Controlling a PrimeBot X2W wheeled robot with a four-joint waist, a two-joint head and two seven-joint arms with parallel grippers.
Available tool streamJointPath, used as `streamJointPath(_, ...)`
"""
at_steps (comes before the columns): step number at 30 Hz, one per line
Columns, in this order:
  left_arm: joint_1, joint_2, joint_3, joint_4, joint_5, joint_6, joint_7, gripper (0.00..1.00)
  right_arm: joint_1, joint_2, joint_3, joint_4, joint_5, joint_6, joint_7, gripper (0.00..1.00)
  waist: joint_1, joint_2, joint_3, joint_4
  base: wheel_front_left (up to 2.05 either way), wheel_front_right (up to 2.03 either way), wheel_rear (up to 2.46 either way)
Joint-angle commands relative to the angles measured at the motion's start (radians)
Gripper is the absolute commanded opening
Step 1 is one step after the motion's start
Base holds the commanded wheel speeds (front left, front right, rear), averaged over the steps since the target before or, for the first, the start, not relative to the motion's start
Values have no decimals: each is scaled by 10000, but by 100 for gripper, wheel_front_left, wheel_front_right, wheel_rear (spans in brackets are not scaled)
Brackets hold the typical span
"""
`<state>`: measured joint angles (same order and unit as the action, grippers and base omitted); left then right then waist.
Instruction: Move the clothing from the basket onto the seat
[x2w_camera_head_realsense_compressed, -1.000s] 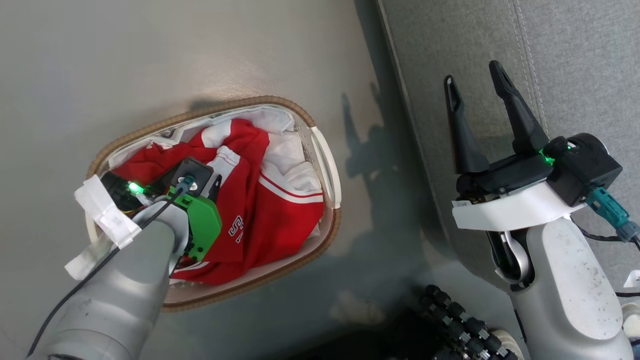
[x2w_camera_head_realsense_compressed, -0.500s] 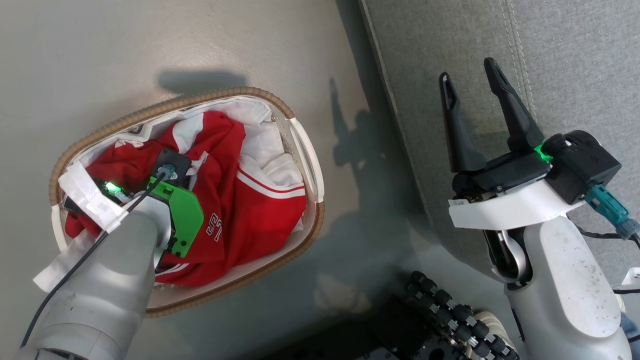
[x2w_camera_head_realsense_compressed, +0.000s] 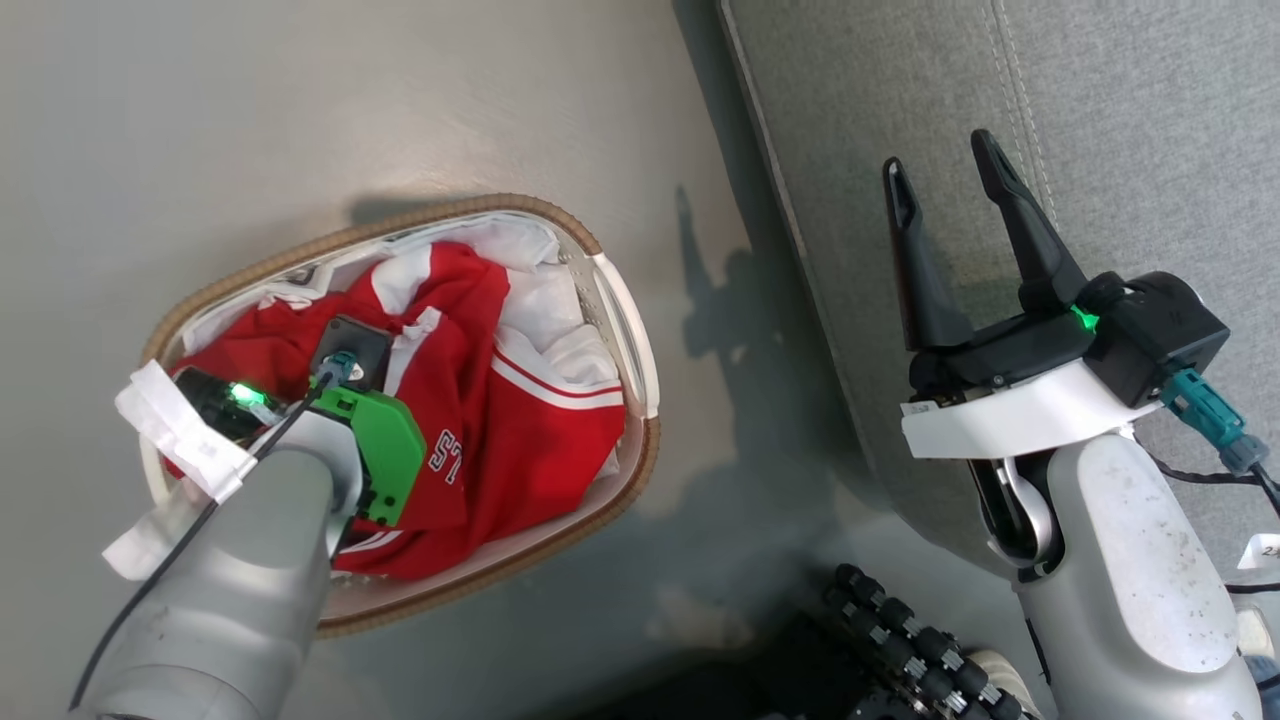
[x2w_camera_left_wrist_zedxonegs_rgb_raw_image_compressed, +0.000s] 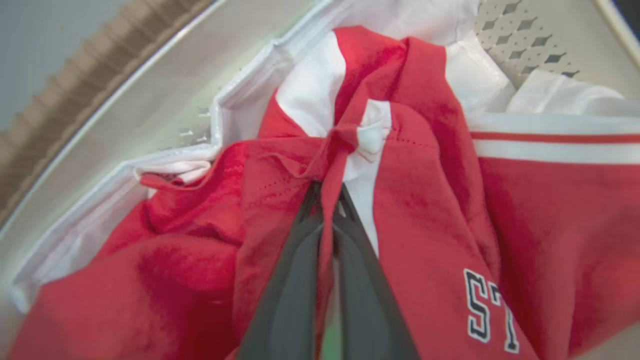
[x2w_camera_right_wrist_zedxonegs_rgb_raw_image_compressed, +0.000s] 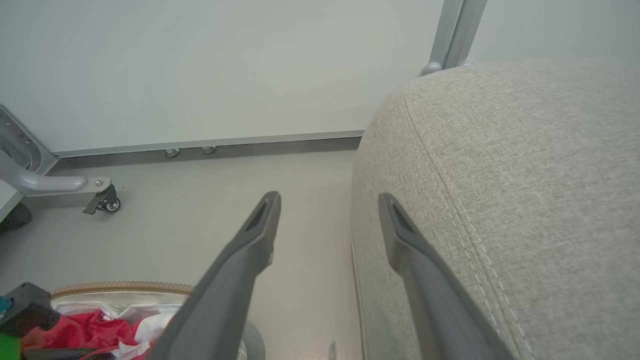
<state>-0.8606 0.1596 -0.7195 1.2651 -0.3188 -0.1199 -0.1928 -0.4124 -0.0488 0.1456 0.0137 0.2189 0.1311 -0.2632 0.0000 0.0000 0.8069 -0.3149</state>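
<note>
Left gripper clamped on a fold of red clothing inside basket. Right gripper empty, jaws wide apart, above seat edge.

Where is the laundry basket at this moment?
In the head view the basket sits on the floor at lower left, left of the seat, the left gripper shut on the clothing inside it.

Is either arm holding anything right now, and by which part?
The left gripper, jaws shut, pinches a bunched red fold of the clothing; the right gripper holds nothing.
</note>
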Motion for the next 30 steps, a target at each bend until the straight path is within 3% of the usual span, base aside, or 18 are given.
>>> streamJointPath(1, 201, -114, 30, -86, -169, -34, -166, 0, 136, -32, -93, 95, -97, -6, -25, 100, 0, 0, -401, 261, 0, 0, 0)
streamJointPath(11, 668, -107, -156, -1091, -132, -79, -709, 0, 715, -34, -473, 480, -789, -6, -25, 100, 0, 0, -2217, 1236, 0, 0, 0)
streamJointPath(20, 1123, 379, -329, -3206, 213, -99, -730, 0, 1810, -37, -716, 932, -1289, -8, -25, 100, 0, 0, -4560, 1972, 0, 0, 0)
streamJointPath(30, 623, 951, -713, -5059, 464, -105, -728, 0, 3111, -37, -832, 1277, -1375, -8, -25, 100, 0, 0, -6788, 2258, 0, 0, 0)
